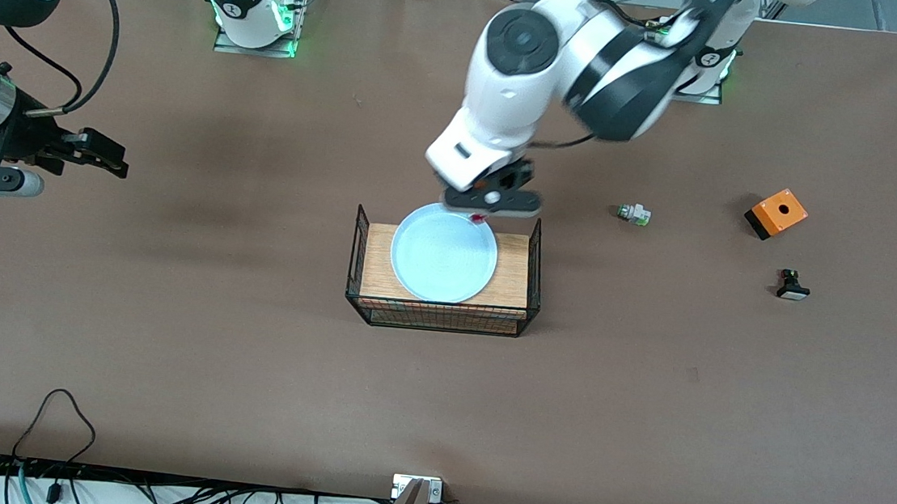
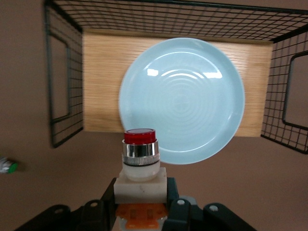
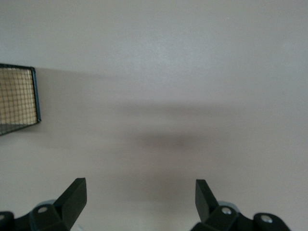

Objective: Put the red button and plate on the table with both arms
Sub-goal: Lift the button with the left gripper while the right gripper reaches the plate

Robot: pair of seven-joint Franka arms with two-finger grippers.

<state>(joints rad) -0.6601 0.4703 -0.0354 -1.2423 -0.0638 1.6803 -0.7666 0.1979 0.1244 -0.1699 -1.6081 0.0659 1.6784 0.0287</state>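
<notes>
Red button (image 2: 140, 159) pinched in the left tool (image 2: 142, 204) above the plate's (image 1: 443, 253) rim.
Its long axis ran out along the tool's fingers, red cap pointing toward the light blue plate on the wooden shelf (image 1: 513, 278). The right tool (image 3: 139, 197) hung over bare worktop (image 1: 243, 372) at the right arm's end, fingers spread, gripping nothing.

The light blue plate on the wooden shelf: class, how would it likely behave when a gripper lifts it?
The plate looks rigid, so it should not flex. Its glossy surface may be slippery. Its shallow raised rim gives fingers little to pinch, so it could tilt in a one-sided grip.
</notes>
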